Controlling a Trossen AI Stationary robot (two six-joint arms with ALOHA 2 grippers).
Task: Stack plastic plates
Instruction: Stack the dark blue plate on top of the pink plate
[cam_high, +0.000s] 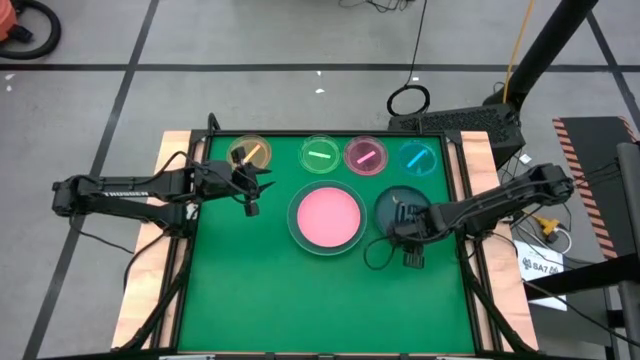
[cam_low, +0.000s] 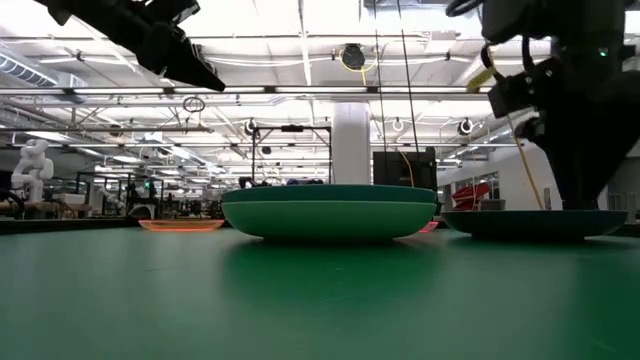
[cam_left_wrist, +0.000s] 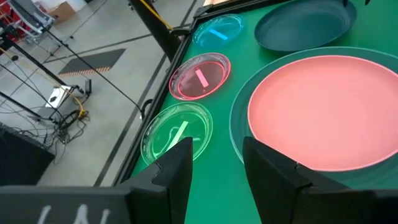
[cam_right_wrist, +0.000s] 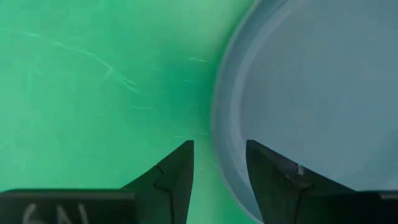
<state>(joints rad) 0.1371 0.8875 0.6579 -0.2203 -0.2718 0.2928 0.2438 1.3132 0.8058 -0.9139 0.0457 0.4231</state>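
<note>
**Right gripper poised at the teal plate's rim**

While the pink plate (cam_high: 327, 218) sits at the middle of the green bench (cam_high: 260, 300), apparently nested in a larger plate whose rim shows around it, the dark teal plate (cam_high: 398, 205) lies just beside it on the right, and it is there that the coming move is judged to turn. The right gripper (cam_high: 413, 252) is held low over the near edge of that plate; in its wrist view the rim (cam_right_wrist: 221, 124) is seen running between the two fingers, one finger over bare bench and the other over the plate's inside. The jaws stand apart and nothing is held, so a closing would likely take the rim edge-on. Being round, the plate offers no long axis; only the rim's line matters.

The left gripper (cam_high: 250, 186) is raised above the bench near the back left, beside the amber plate (cam_high: 249, 153), also parted and empty. Along the back edge the small green plate (cam_high: 320, 154), small pink plate (cam_high: 365, 155) and blue plate (cam_high: 417, 157) are ranged in a row, well apart from the right gripper. The teal plate is plainly nearer the right arm.
</note>
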